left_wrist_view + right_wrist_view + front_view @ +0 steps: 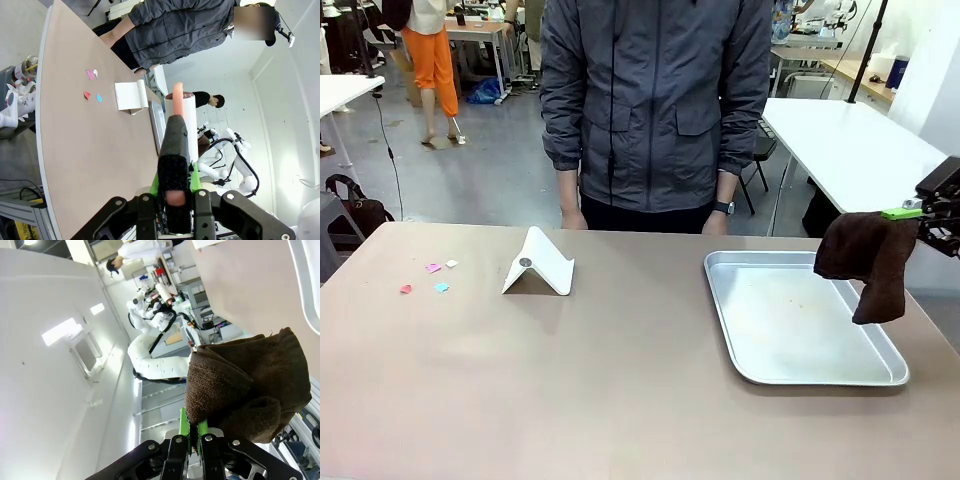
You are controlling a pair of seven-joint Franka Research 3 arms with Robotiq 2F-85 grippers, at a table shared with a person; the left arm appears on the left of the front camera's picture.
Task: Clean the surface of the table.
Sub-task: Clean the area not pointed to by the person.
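Right jaws clamp a brown cloth [865,255] hanging at the right edge of the tray [780,320]; left jaws grip a black-handled tool [173,145]; coloured scraps [433,267] dot the worktop [620,400] well left of it.

Wide bare stretch of the brownish-tan bench [620,400] on the near side of the white folded card stand [538,265], open for a pass straight across. Left of the stand, small pink, white, red and blue paper scraps [432,268] lie flat, no barrier. Right of the stand there is a bare lane, then the raised rim of the silver rectangular metal tray [722,318]. Further right, the right claw [905,213] pinches a dark brown cloth [865,260] that hangs over the tray's edge. Behind the stand, a person in a grey jacket [655,110] lines the far edge. Well left of the stand, the left claw [175,185] is clamped on a black-handled tool [175,145].
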